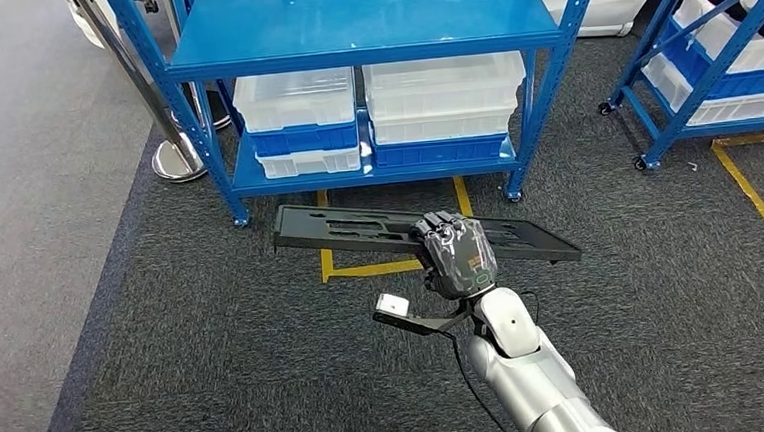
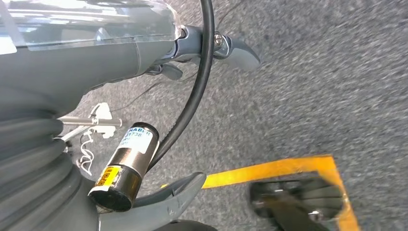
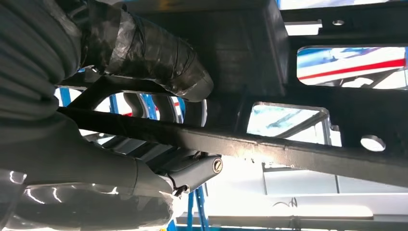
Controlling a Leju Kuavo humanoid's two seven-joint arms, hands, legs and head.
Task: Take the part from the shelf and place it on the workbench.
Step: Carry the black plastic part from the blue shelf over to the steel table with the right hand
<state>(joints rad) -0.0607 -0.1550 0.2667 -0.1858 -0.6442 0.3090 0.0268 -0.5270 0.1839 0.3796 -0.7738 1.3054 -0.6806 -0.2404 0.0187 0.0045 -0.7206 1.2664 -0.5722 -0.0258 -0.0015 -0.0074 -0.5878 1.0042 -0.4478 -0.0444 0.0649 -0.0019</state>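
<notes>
1. Firstly, the right hand [image 1: 458,256] gripped the part [image 1: 359,229], a long flat black plastic panel with slots and holes, near the panel's mid-length, fingers over its top face.
2. From the right wrist view, the taped thumb [image 3: 159,57] lay against one face of the panel [image 3: 298,91] and darker fingers [image 3: 192,173] curled around its near edge.
3. The part was held in the air, roughly level, extending to both sides of the hand, above the dark grey carpet [image 1: 267,363].
4. The silver right arm [image 1: 528,367] ran back from the hand toward the lower picture edge.
5. Beyond the hand stood a blue shelf [image 1: 366,22]; white and blue bins [image 1: 441,97] sat on its lower level.
6. Yellow floor tape [image 1: 371,269] lay on the carpet below the part.
7. A second blue rack [image 1: 709,56] with bins stood far to the hand's right.
8. The left hand [image 2: 96,53] hung over the carpet; its fingers were spread open.
</notes>
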